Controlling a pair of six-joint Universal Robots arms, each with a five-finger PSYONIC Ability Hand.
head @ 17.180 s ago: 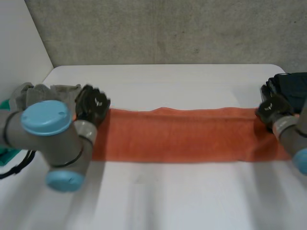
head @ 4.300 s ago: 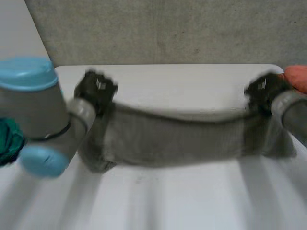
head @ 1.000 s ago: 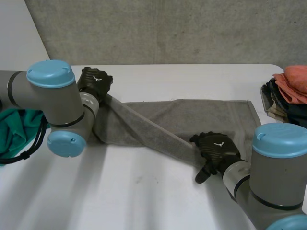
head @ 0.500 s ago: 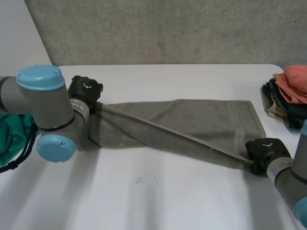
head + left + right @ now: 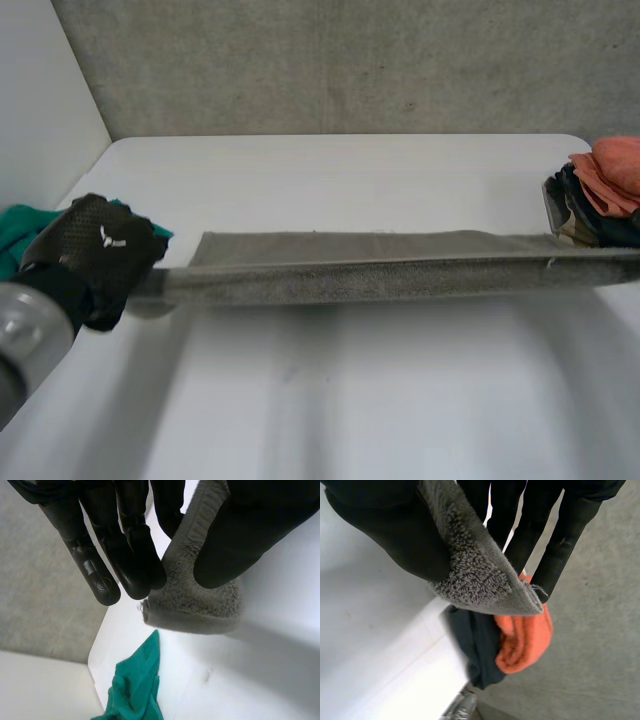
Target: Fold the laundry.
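Left arm: my left hand (image 5: pixel 90 258) is raised and close to the head camera, near the table's (image 5: pixel 340 165) left edge, back of the hand up. In the wrist view the thumb (image 5: pixel 250 535) presses one end of the grey towel (image 5: pixel 380 272) against the fingers (image 5: pixel 131 555). The fingers are nearly straight, and the towel's end sticks out past the fingertips in a thick rolled lip.

Right arm: my right hand (image 5: pixel 380 530) grips the opposite end the same way. The thumb is under the pile and the long fingers (image 5: pixel 540 525) lie behind it, so the towel's hemmed corner juts out between them.

Towel: in the head view it is stretched into a long narrow band across the middle of the table, running from my left hand to the right edge of the view, where its end is cut off. A second layer shows along its far side. I cannot tell whether the band touches the table.

Hard to read: my left hand covers part of a green cloth (image 5: pixel 22 232) at the table's left edge. Beyond my right fingertips an orange cloth (image 5: pixel 525 640) sits on a dark cloth (image 5: pixel 475 645) at the table's right edge. The folds in that pile are unclear.
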